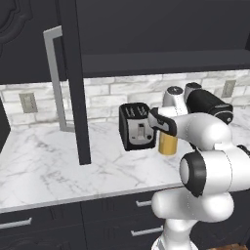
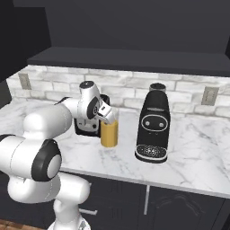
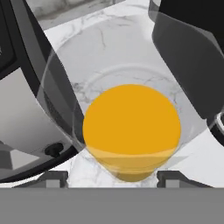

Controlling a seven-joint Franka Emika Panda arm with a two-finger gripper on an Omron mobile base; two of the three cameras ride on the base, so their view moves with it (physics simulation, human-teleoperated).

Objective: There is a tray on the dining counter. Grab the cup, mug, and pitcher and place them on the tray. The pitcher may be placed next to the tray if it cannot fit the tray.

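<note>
The pitcher (image 1: 168, 144) is clear glass with orange juice inside. It stands on the marble worktop between a toaster and a coffee machine. My gripper (image 1: 166, 131) hangs right over its top, pointing down. From the right base the pitcher (image 2: 109, 133) sits just under the gripper (image 2: 108, 117). Looking down the hand, the juice of the pitcher (image 3: 131, 127) lies straight below. The gripper (image 3: 114, 177) has one fingertip on each side of the glass, set wide apart; I cannot tell whether they touch it. The tray, dining counter, cup and mug are out of view.
A black toaster (image 1: 134, 126) stands close on the pitcher's left. A black coffee machine (image 2: 153, 126) stands to its right. A dark cabinet door (image 1: 73, 78) with a grey handle hangs open over the worktop's left part. A white brick wall (image 2: 130, 87) backs the worktop.
</note>
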